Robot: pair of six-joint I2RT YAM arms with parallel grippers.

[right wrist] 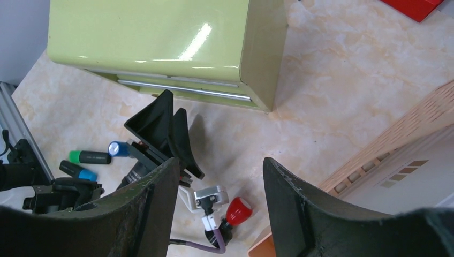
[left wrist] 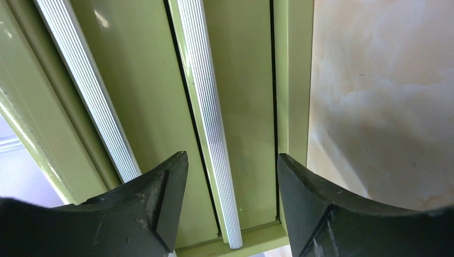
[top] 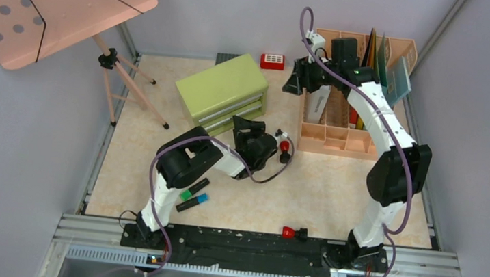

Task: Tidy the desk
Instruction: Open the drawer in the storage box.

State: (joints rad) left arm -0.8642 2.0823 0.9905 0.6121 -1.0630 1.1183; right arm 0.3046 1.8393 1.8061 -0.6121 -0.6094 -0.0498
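The desk [top: 333,189] is a beige marbled top. A green drawer cabinet [top: 220,88] stands at its middle back. My left gripper [top: 247,128] is at the cabinet's front. In the left wrist view it [left wrist: 230,158] is open, its fingers either side of a ribbed silver drawer handle [left wrist: 206,107] without touching it. My right gripper [top: 296,82] hangs high by the peach organizer [top: 339,131], open and holding nothing [right wrist: 219,163]. The right wrist view looks down on the cabinet [right wrist: 160,37] and the left gripper [right wrist: 166,128].
A red-topped knob [top: 285,146] lies right of the left gripper, another [top: 287,232] by the front rail. A green marker [top: 194,189] and a blue marker [top: 192,203] lie under the left arm. A red box [top: 272,61] sits at the back. A peach board [top: 50,1] on a tripod stands left.
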